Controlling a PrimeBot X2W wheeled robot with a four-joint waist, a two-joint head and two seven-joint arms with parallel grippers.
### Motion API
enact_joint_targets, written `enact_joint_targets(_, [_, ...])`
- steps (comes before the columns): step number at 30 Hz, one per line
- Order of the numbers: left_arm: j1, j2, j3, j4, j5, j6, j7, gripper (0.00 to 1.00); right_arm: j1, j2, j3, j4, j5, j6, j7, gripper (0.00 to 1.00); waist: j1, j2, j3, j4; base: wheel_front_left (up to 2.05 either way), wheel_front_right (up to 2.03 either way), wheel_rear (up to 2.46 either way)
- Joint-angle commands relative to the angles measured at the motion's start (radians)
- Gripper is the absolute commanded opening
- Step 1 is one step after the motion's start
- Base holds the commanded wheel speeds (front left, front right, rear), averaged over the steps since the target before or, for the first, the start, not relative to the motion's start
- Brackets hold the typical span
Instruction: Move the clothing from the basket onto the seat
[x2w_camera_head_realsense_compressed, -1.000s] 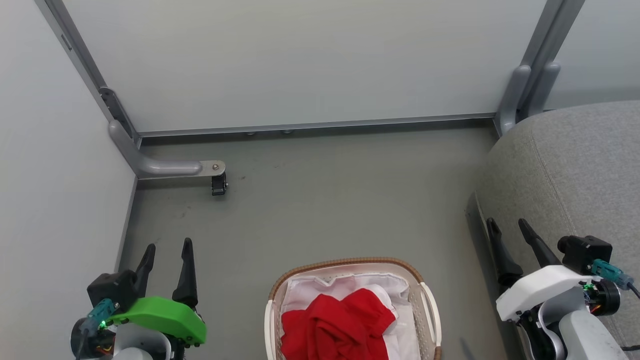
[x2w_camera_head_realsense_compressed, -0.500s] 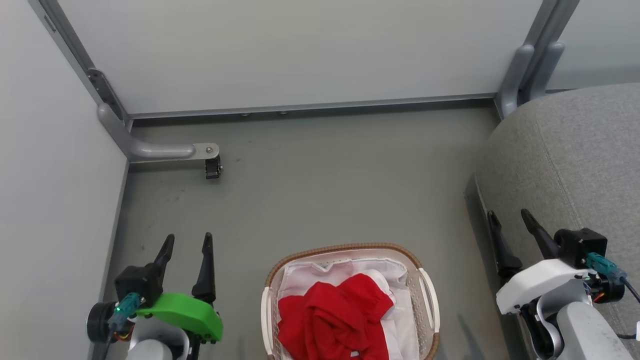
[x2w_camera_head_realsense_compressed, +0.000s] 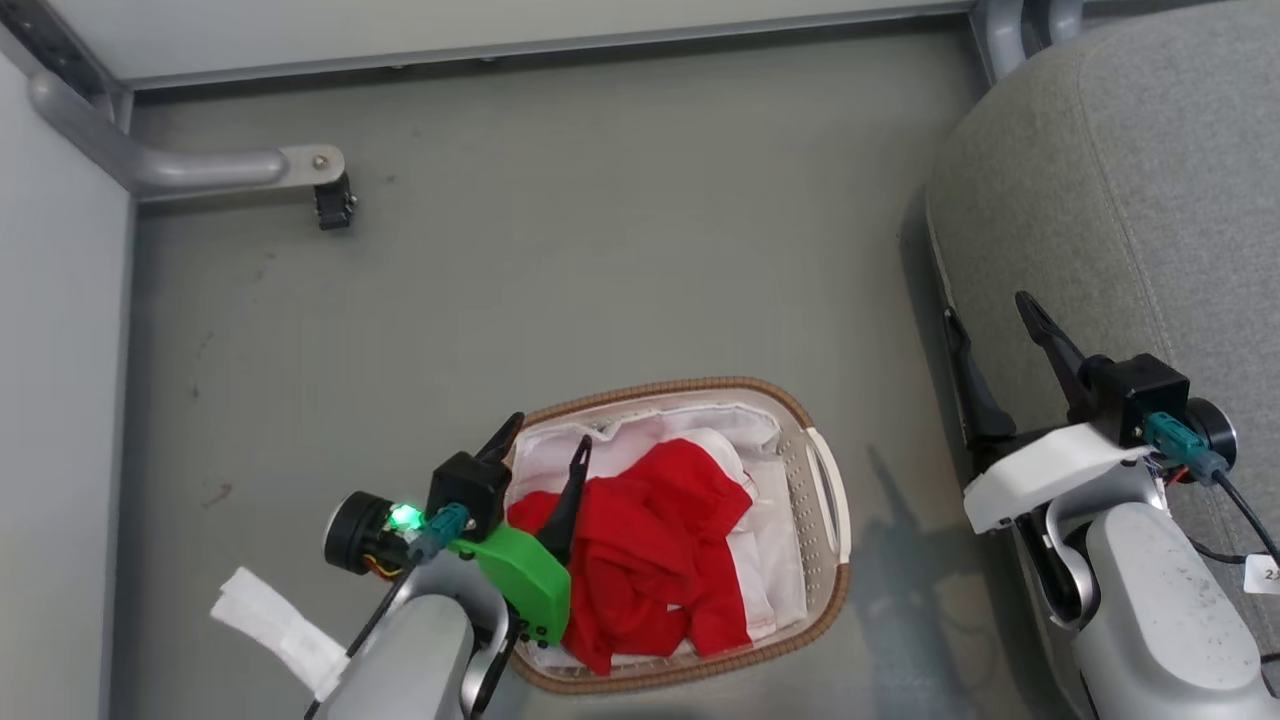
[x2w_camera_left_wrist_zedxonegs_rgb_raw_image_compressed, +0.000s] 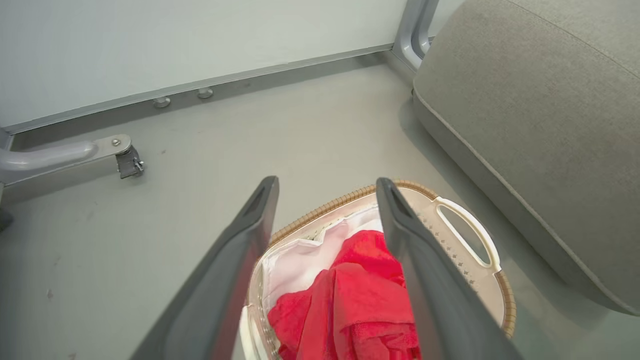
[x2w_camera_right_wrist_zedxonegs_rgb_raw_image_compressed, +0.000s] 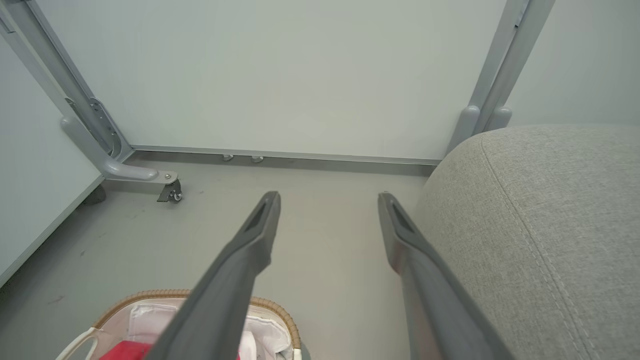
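Bright red clothing (x2w_camera_head_realsense_compressed: 650, 540) lies bunched in the oval cream basket (x2w_camera_head_realsense_compressed: 825, 500) with a brown woven rim and white liner, on the floor. My left gripper (x2w_camera_head_realsense_compressed: 548, 435) hangs open over the basket's left edge, its fingers apart above the red fabric (x2w_camera_left_wrist_zedxonegs_rgb_raw_image_compressed: 350, 305) and holding nothing. The grey seat (x2w_camera_head_realsense_compressed: 1130, 170) fills the right side. My right gripper (x2w_camera_head_realsense_compressed: 985, 310) stands open beside the seat's front edge, well right of the basket (x2w_camera_right_wrist_zedxonegs_rgb_raw_image_compressed: 270, 307), with nothing between its fingers.
A grey metal frame foot with a small black caster (x2w_camera_head_realsense_compressed: 332, 205) juts from the left wall. Pale wall panels and a metal floor rail (x2w_camera_head_realsense_compressed: 540, 45) close the back. Bare grey floor (x2w_camera_head_realsense_compressed: 560, 270) lies between basket and wall.
The head camera has tilted down, so the whole scene shifted. My left gripper has moved right, from beside the basket to over its left edge. The right gripper stays by the seat.
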Motion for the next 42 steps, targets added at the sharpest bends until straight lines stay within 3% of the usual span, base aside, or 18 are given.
enact_joint_targets(1, [-0.045, 0.007, -0.039, 0.032, 0.002, -0.004, -0.008, 1.00, -0.030, 0.002, 0.004, -0.010, -0.025, 0.000, -0.009, 1.00, 0.0000, 0.0027, 0.124, -0.067, 0.00, 0.00, 0.00])
enact_joint_targets(14, [-0.247, 0.017, -0.292, 0.443, -0.112, -0.003, -0.029, 1.00, -0.100, 0.017, 0.025, -0.031, -0.115, 0.000, -0.033, 1.00, 0.0000, 0.0031, 0.347, -0.116, 0.00, 0.00, 0.00])
enact_joint_targets(27, [-0.372, 0.011, -0.487, 0.530, -0.278, -0.004, -0.025, 1.00, -0.155, 0.045, 0.046, -0.047, -0.110, 0.000, -0.035, 1.00, 0.0000, 0.0031, 0.458, -0.151, 0.00, 0.00, 0.00])
enact_joint_targets(28, [-0.373, 0.009, -0.510, 0.524, -0.290, -0.004, -0.018, 0.61, -0.156, 0.047, 0.047, -0.045, -0.108, 0.000, -0.035, 1.00, 0.0000, 0.0031, 0.457, -0.154, 0.00, 0.00, 0.00])
enact_joint_targets(29, [-0.377, 0.008, -0.524, 0.521, -0.303, -0.004, -0.018, 0.00, -0.156, 0.048, 0.049, -0.042, -0.108, 0.000, -0.035, 1.00, 0.0000, 0.0031, 0.454, -0.156, 0.00, 0.00, 0.00])
enact_joint_targets(36, [-0.357, 0.028, -0.584, 0.507, -0.403, -0.004, -0.027, 0.00, -0.121, 0.057, 0.045, -0.018, -0.099, 0.000, -0.035, 1.00, 0.0000, 0.0031, 0.367, -0.155, 0.00, 0.00, 0.00])
enact_joint_targets(42, [-0.322, 0.053, -0.533, 0.413, -0.408, -0.004, -0.034, 0.00, -0.082, 0.052, 0.032, 0.002, -0.088, 0.000, -0.034, 1.00, 0.0000, 0.0031, 0.238, -0.121, 0.00, 0.00, 0.00])
